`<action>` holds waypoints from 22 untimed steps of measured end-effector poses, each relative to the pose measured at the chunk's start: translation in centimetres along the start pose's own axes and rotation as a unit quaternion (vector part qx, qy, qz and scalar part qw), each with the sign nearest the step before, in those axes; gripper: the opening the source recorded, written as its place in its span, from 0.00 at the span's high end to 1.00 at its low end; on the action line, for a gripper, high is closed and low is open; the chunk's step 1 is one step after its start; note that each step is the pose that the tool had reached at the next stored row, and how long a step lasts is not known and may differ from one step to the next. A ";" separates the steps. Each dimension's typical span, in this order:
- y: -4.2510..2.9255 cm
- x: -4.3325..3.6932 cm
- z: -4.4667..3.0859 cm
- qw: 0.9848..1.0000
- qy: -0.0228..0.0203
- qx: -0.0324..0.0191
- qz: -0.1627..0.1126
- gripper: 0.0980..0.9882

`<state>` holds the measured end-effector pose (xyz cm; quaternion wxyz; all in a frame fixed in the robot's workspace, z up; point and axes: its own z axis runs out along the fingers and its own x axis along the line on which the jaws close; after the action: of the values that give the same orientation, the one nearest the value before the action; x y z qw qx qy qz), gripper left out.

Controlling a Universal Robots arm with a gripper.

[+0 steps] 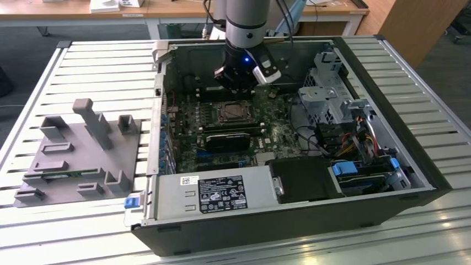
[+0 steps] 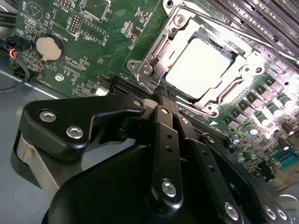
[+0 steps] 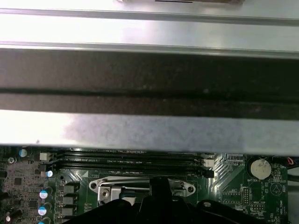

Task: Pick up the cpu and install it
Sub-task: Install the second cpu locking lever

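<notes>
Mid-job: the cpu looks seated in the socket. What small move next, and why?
Probably a short straight lift of the pincer. In the second wrist view the cpu lies flat inside the socket frame, and the pincer's tips meet near the frame's edge, holding nothing.

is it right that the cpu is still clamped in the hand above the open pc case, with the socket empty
Not quite. The cpu already sits in the socket on the motherboard, as the second wrist view shows. The hand is closed on nothing, its fingers pressed together beside the socket. It is indeed above the open pc case, as the exterior view shows.
</notes>
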<state>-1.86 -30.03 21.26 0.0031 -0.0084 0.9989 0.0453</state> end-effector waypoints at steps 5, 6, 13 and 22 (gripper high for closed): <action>-0.25 0.00 -0.02 1.000 0.000 0.000 0.000 0.99; -0.33 0.01 -0.02 1.000 0.000 0.000 0.000 0.99; -0.58 0.00 -0.57 1.000 0.000 0.000 0.000 0.99; -0.57 -0.01 -3.26 1.000 0.000 0.000 0.000 0.99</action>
<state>-1.86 -30.89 24.46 0.0031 -0.0084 0.9989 0.0455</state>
